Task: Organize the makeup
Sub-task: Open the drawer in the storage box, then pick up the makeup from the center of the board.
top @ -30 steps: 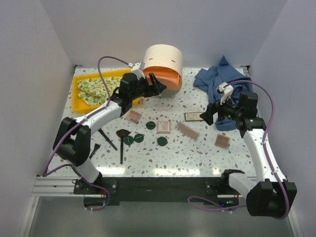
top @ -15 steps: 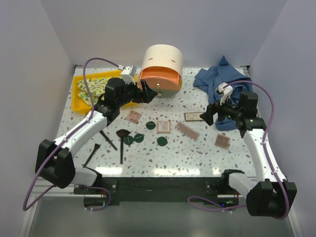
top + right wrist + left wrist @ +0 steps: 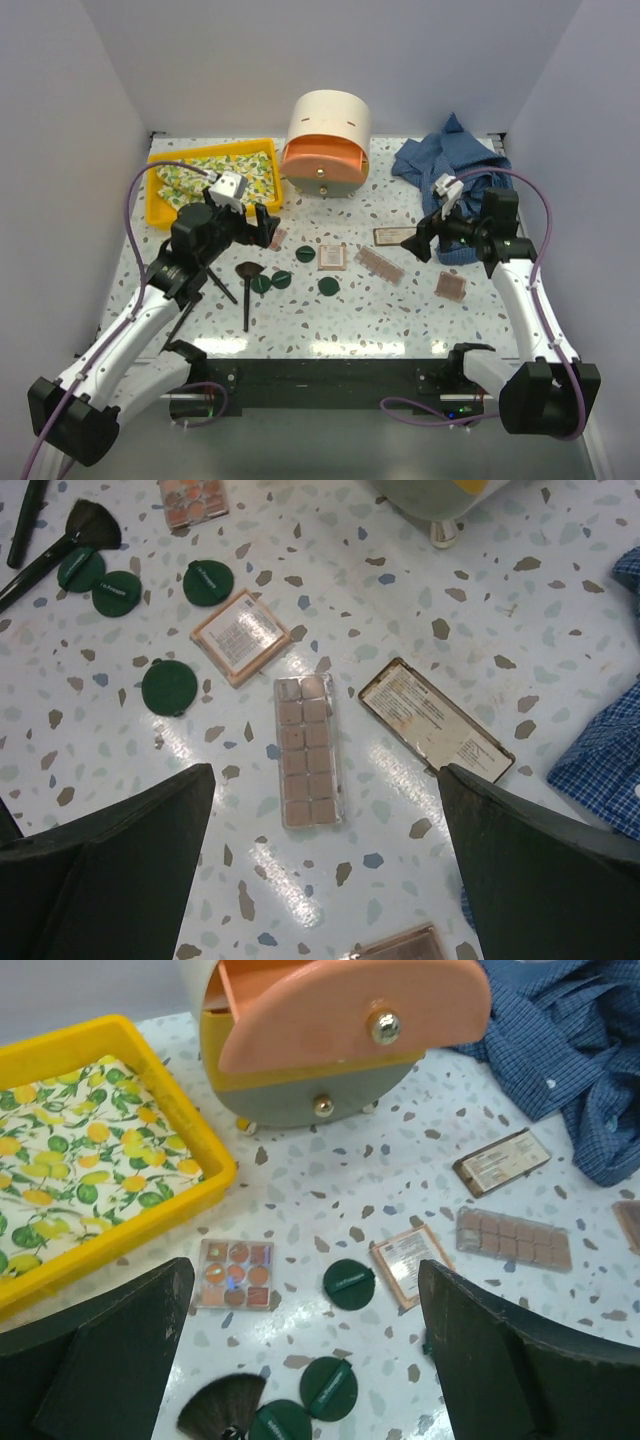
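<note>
Top external view shows both arms poised over the scattered makeup. The left jaws gape wide and hold nothing, high above the desk near a small palette [image 3: 275,238]. The right jaws are equally spread and empty, beside a dark-edged palette [image 3: 391,236].

More palettes, green discs [image 3: 306,253] and a fan brush [image 3: 247,290] lie loose across the middle of the desk [image 3: 400,320], in front of the pulled-out orange drawer [image 3: 320,165].

As I judge the risks:
- The palettes lie flat and offer little edge, so fingertips may skid and shove one away.
- Two discs by the brush head touch, so one grab could drag both.
- Both arms reaching for the centre could clash.

The desk is white speckled terrazzo, glossy, with glare along the near edge. Plain pale walls close in three sides.
</note>
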`<action>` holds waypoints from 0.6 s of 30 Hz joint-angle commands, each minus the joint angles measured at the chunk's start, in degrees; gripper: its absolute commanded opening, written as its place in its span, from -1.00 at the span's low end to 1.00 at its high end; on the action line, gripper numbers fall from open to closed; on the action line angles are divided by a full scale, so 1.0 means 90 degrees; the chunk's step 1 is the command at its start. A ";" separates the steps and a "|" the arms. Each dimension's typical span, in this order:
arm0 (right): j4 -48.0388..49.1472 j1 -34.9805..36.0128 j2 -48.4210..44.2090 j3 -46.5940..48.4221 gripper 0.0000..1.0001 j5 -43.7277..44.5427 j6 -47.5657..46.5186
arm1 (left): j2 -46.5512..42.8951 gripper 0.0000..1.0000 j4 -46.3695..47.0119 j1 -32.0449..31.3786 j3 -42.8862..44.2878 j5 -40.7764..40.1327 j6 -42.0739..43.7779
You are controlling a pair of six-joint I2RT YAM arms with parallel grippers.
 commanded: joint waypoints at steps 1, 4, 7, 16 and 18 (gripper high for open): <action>-0.0535 0.0007 0.0261 0.0284 0.97 -0.0370 -0.0650 | -0.0378 1.00 -0.0080 0.0031 -0.0472 -0.0353 0.0458; -0.0857 0.0075 0.0446 0.0362 0.97 -0.0292 -0.0963 | -0.0505 1.00 -0.0168 0.0040 -0.0589 -0.0597 0.0468; -0.1082 0.0212 0.0535 0.0411 0.97 0.0010 -0.1139 | -0.0554 1.00 -0.0197 0.0040 -0.0610 -0.0636 0.0468; -0.1278 0.1374 0.0672 0.0333 0.97 0.1163 -0.1345 | -0.0603 1.00 -0.0286 0.0040 -0.0619 -0.0773 0.0488; -0.1278 0.1530 0.0769 0.0314 0.97 0.1231 -0.1326 | -0.0612 1.00 -0.0286 0.0040 -0.0629 -0.0793 0.0488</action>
